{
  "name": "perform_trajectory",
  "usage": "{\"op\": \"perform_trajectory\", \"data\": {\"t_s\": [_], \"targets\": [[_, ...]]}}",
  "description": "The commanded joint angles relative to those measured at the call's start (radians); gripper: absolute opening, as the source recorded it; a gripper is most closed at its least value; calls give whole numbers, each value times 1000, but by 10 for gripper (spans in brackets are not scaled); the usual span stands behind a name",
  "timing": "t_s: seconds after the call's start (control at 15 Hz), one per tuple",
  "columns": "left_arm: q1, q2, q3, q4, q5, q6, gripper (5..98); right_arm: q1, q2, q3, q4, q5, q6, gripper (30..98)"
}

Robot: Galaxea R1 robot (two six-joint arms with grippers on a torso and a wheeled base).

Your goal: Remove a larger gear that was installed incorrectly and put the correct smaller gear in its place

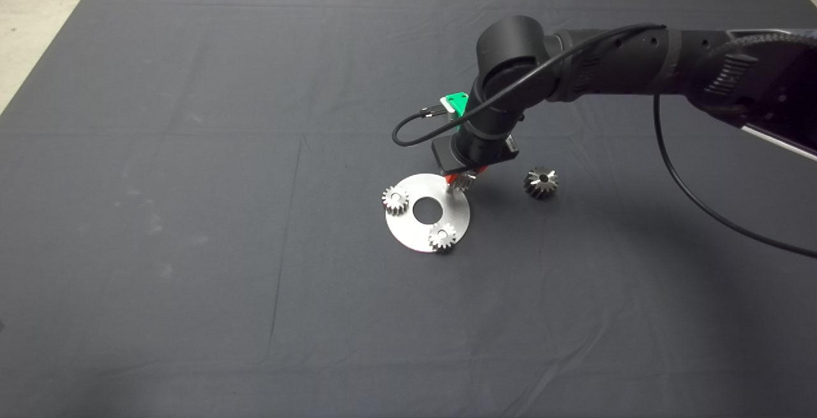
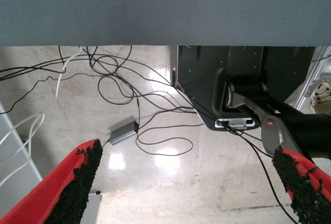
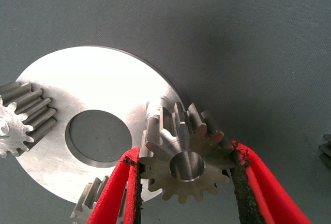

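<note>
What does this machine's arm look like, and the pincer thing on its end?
The right arm is a thick black tube with a rounded elbow joint and a thin black cable looping alongside it. A small green part sits near the wrist. Each end effector has two red fingers lined with rough black pads. The left one shows only in its own wrist camera.

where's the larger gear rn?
Head view: the larger gear lies on the mat, right of the plate, near the right gripper.
</note>
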Motion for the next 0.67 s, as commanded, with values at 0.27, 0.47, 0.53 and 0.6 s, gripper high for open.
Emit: {"op": "perform_trajectory", "data": {"t_s": [0.27, 0.47, 0.53, 0.6], "targets": [[1, -7, 11, 0, 6, 4, 843, 31, 46, -5, 40, -105, -10, 354], [1, -7, 11, 0, 6, 4, 843, 29, 72, -9, 37, -107, -7, 356], [1, -7, 11, 0, 6, 5, 843, 29, 70, -12, 37, -107, -7, 356], [1, -7, 11, 0, 6, 5, 843, 29, 63, -13, 35, -107, -7, 356]]}}
